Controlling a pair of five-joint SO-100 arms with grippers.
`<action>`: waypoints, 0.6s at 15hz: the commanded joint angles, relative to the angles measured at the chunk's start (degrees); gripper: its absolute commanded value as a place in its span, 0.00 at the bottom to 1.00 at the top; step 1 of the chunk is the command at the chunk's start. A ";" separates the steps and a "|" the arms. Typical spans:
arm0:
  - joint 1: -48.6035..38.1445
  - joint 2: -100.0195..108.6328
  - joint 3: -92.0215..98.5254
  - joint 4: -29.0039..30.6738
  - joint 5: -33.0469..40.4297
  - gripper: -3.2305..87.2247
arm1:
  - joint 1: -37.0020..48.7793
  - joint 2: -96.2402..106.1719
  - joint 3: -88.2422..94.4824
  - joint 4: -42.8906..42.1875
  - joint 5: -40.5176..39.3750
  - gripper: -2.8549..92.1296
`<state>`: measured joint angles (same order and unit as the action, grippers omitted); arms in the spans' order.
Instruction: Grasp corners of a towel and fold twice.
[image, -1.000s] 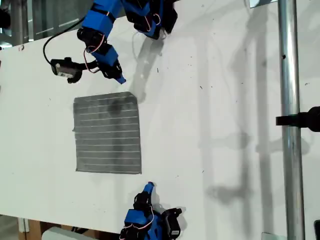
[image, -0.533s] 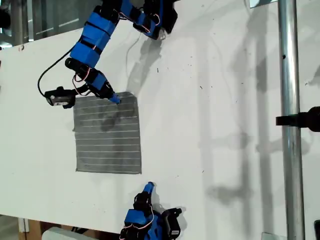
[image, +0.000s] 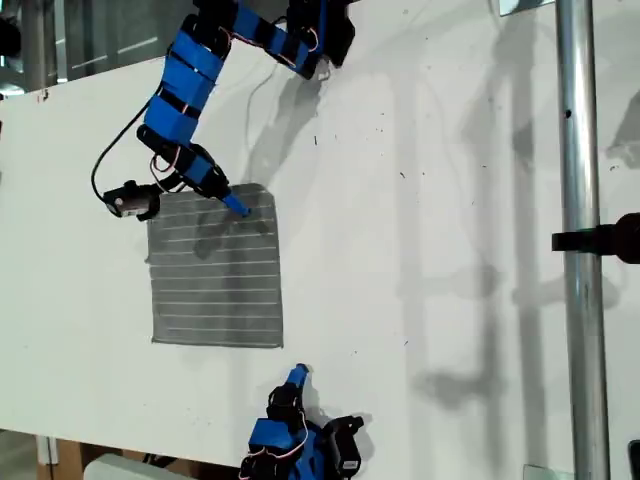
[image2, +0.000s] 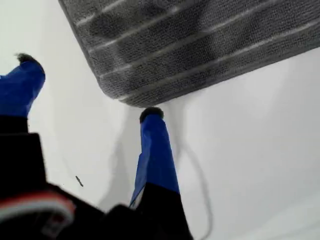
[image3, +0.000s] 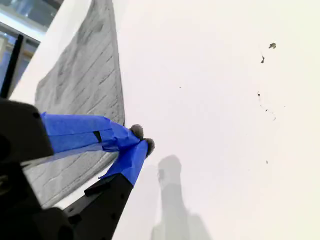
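White tabletop (image: 420, 150) fills the scene. The towel (image: 215, 280), grey with pale stripes, lies flat toward the exterior view's left. My first gripper (image2: 87, 87) is spread wide at one corner (image2: 117, 95), one fingertip just beside the hem, possibly touching. My second gripper (image3: 141, 139) is pinched closed on nothing, near another corner. Soft, light cloth like this probably drapes and slides, so pinch right at the corners.

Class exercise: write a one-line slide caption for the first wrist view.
My first gripper open at a corner of the grey striped towel, which lies flat on the white table.
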<state>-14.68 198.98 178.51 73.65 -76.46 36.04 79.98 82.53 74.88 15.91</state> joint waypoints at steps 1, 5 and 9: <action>0.53 0.26 0.26 -0.35 -0.79 0.00 | -0.09 -4.04 -0.70 -4.48 -1.32 0.42; 0.79 0.26 0.26 -0.26 -0.88 0.00 | -0.53 -13.80 -2.90 -9.14 -2.55 0.37; 0.79 0.26 0.26 -0.26 -0.79 0.00 | -1.14 -16.26 -4.22 -8.00 -3.60 0.36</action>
<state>-14.59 198.98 178.51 73.65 -76.82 35.68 63.19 81.65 66.71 13.01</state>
